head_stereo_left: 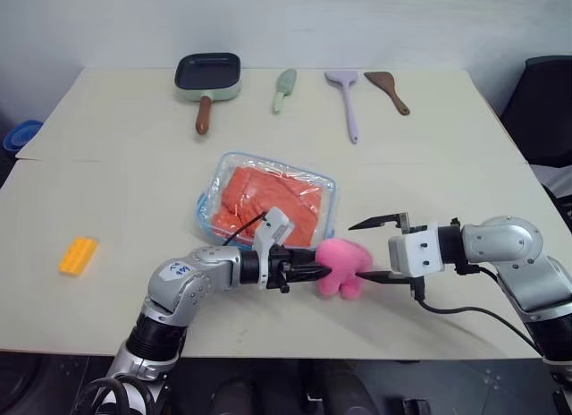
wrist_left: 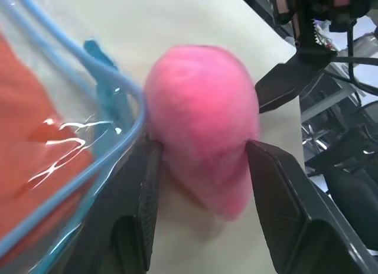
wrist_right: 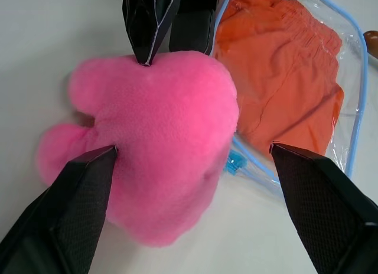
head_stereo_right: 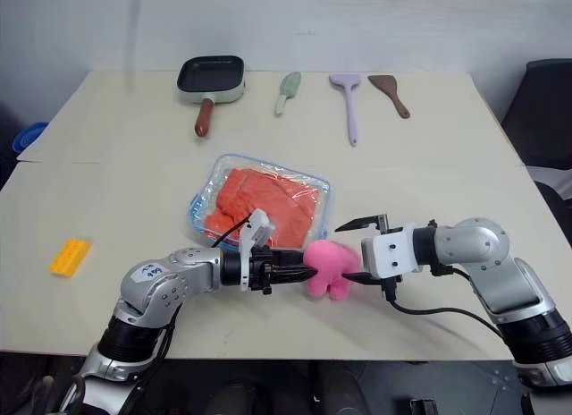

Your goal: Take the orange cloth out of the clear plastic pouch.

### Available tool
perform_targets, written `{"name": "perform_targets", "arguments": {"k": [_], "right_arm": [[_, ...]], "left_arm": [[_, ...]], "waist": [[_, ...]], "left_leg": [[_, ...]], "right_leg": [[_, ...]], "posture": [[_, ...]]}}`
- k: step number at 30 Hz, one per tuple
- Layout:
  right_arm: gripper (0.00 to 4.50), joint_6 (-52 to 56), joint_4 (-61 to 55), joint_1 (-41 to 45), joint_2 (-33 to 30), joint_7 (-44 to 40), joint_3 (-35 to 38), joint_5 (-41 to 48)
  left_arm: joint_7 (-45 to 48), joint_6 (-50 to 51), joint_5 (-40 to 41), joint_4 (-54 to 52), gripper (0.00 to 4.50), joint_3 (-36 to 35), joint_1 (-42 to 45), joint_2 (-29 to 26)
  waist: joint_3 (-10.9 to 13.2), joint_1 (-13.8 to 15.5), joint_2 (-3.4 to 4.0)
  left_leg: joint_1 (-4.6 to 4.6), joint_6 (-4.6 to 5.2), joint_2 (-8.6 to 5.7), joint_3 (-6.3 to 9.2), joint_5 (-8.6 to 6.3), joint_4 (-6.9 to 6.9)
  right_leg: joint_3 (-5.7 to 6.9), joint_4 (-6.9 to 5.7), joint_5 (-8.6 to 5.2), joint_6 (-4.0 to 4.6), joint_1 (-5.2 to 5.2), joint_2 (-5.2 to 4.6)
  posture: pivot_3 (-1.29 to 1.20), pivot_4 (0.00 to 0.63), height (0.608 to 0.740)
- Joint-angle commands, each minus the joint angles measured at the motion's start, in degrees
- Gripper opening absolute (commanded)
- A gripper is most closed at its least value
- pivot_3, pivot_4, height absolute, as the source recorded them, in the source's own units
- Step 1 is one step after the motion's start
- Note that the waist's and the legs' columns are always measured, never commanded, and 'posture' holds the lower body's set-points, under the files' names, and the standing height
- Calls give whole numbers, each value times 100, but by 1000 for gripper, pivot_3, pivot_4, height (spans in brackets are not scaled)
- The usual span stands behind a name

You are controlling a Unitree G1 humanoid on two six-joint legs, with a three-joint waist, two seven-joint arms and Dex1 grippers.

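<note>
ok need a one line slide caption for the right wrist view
Open right gripper straddling the pink plush toy beside the clear plastic pouch.

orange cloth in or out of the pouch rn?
In. The orange cloth lies under the film of the clear plastic pouch, inside its blue trim.

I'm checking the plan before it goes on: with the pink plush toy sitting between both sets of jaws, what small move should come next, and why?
Probably the left gripper should close on the pink plush toy, to grip it. The toy lies against the pouch's blue-trimmed edge, between the left jaws, while the folded orange cloth is inside. The right gripper stands open beside the toy.
</note>
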State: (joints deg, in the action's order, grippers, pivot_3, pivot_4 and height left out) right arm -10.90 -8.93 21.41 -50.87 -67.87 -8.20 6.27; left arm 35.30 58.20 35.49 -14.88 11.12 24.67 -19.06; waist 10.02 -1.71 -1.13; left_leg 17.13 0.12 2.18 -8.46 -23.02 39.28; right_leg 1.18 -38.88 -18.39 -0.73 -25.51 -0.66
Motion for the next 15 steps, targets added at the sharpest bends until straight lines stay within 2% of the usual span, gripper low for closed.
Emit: {"name": "perform_targets", "arguments": {"k": [1,8,11,15], "right_arm": [[4301,-4,-154,37,-30,61,174,71],[4301,-12,-183,9,-36,93,173,48],[4301,28,-232,-2,-67,101,212,81],[4301,63,-321,-71,-120,112,275,106]], "left_arm": [[55,25,82,-89,2361,-37,64,31],[74,122,128,-39,2361,-74,47,62],[130,71,117,45,1787,-60,53,86],[217,17,111,89,584,-63,71,92]], "waist": [[0,9,0],[0,15,0],[0,14,0],[0,15,0]], "left_leg": [[0,0,0,0,0,0],[2,0,0,0,0,0],[1,0,0,0,0,0],[1,0,0,0,0,0]], "right_leg": [[0,0,0,0,0,0],[0,1,0,0,0,-2],[0,1,0,0,0,-2],[0,1,0,0,0,-1]], "posture": [[0,150,740],[0,150,740],[0,150,740],[0,150,740]]}}
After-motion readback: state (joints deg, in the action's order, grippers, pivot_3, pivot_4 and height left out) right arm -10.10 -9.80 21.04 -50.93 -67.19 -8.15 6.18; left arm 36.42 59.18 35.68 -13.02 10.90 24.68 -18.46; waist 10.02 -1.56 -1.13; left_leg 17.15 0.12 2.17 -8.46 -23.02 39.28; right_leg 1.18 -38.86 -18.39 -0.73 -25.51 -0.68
